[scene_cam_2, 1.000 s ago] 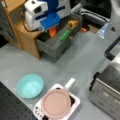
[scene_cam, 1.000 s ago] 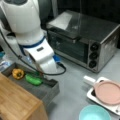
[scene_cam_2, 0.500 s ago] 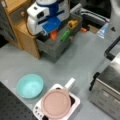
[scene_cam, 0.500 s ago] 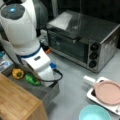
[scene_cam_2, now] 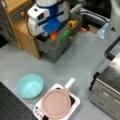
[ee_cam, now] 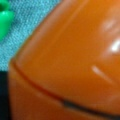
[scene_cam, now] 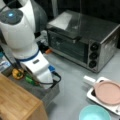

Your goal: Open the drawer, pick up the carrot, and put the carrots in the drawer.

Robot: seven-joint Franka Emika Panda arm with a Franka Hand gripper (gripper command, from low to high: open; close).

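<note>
Gripper [scene_cam_2: 53,33] sits low over the open drawer [scene_cam_2: 51,48], under the white and blue wrist; its fingers are clamped on the carrot. Carrot [scene_cam_2: 53,36] shows as an orange patch right below the wrist, inside the drawer, and fills nearly all of the wrist view [ee_cam: 70,65] over grey drawer floor. Beside it in the drawer lie a long green vegetable [scene_cam_2: 64,35] and a yellow bumpy vegetable [scene_cam_2: 72,24]. Drawer juts out from the wood-topped cabinet [scene_cam: 17,102]. On the grey table stand a teal bowl [scene_cam_2: 30,85], a pink plate [scene_cam_2: 56,103] on a white tray [scene_cam_2: 76,100], and a toaster oven [scene_cam: 82,40].
</note>
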